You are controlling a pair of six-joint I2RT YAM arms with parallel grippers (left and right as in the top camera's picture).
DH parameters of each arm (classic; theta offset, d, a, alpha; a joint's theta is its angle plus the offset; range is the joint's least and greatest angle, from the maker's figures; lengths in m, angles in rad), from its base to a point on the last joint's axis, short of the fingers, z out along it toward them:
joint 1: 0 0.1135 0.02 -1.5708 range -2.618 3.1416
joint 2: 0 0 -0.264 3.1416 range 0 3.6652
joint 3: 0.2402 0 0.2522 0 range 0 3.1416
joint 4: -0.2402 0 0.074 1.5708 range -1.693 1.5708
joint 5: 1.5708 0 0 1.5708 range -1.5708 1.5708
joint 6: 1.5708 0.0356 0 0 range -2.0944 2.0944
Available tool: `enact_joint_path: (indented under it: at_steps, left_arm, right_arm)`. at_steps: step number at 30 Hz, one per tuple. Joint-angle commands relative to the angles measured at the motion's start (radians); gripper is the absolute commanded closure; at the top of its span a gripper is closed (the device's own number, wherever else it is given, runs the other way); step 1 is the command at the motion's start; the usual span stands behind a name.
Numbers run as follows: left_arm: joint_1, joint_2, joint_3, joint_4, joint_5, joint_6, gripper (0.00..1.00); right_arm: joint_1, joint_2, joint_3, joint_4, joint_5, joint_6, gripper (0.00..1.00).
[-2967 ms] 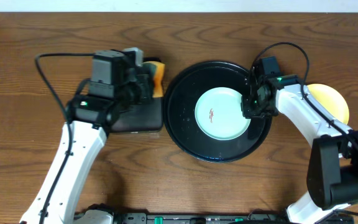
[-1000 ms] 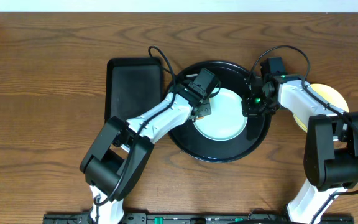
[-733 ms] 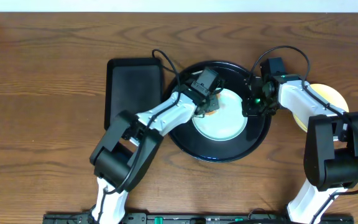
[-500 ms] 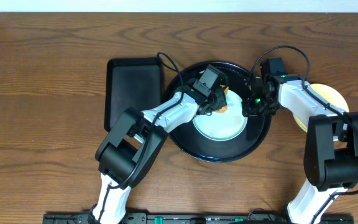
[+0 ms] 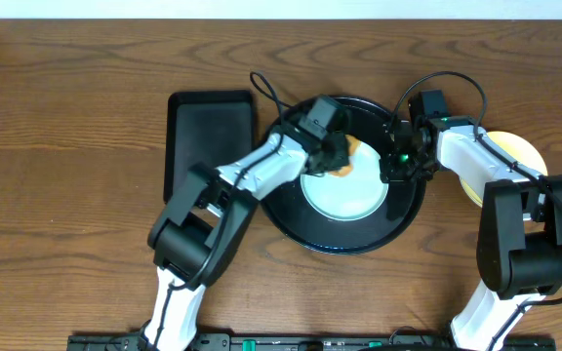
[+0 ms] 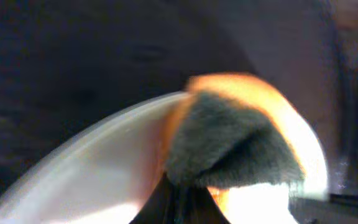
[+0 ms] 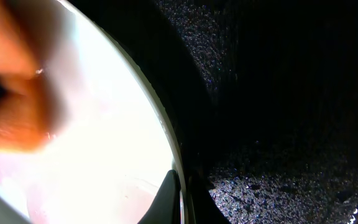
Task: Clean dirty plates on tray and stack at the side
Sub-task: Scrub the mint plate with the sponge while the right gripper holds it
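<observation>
Nearest, we log one round black tray (image 5: 296, 219) holding a mint plate (image 5: 349, 200). At the plate's far edge, the left gripper (image 5: 338, 156) clamps an orange sponge (image 5: 345, 166). Next, the right gripper (image 5: 396, 168) is pinched shut on its right rim. Farther right lies a yellow plate (image 5: 523, 154).

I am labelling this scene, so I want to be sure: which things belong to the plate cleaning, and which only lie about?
In the job: mint plate, round black tray, sponge in left pincer, right pincer on the plate's rim.
Lying about: rectangular black tray, yellow plate at the side.
</observation>
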Motion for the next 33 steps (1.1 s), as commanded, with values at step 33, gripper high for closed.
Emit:
enact_joint_path:
  at_steps: [33]
  left_arm:
    - [-0.139,0.047,0.031,-0.320,0.150,-0.181,0.93]
  right_arm:
    - [0.011,0.043,-0.013,-0.013,0.034,0.002,0.99]
